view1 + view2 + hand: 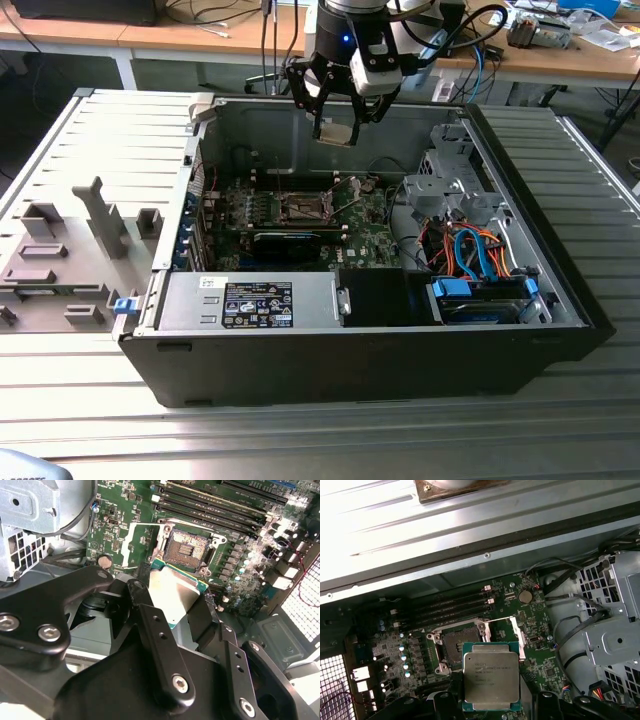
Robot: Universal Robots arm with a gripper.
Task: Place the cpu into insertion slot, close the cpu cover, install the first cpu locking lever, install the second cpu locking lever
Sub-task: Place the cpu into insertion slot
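Note:
My gripper (336,122) hangs above the open computer case, shut on the cpu (336,134). In both wrist views the cpu (172,592) (491,675) is a flat square chip with a silver-grey top and a green edge, pinched between two black fingers (160,640). The insertion slot (300,208) (187,550) (457,647) lies bare on the green motherboard below, dark in its middle, and the chip is held well above it and slightly to one side. The cpu cover (131,540) (520,642) is swung open beside the slot.
Long black memory slots (450,607) run beside the socket. A black card (285,240), a labelled power supply (255,300), a metal drive cage (455,185) and orange and blue cables (470,250) crowd the case. A grey fixture tray (60,250) sits at the exterior view's left.

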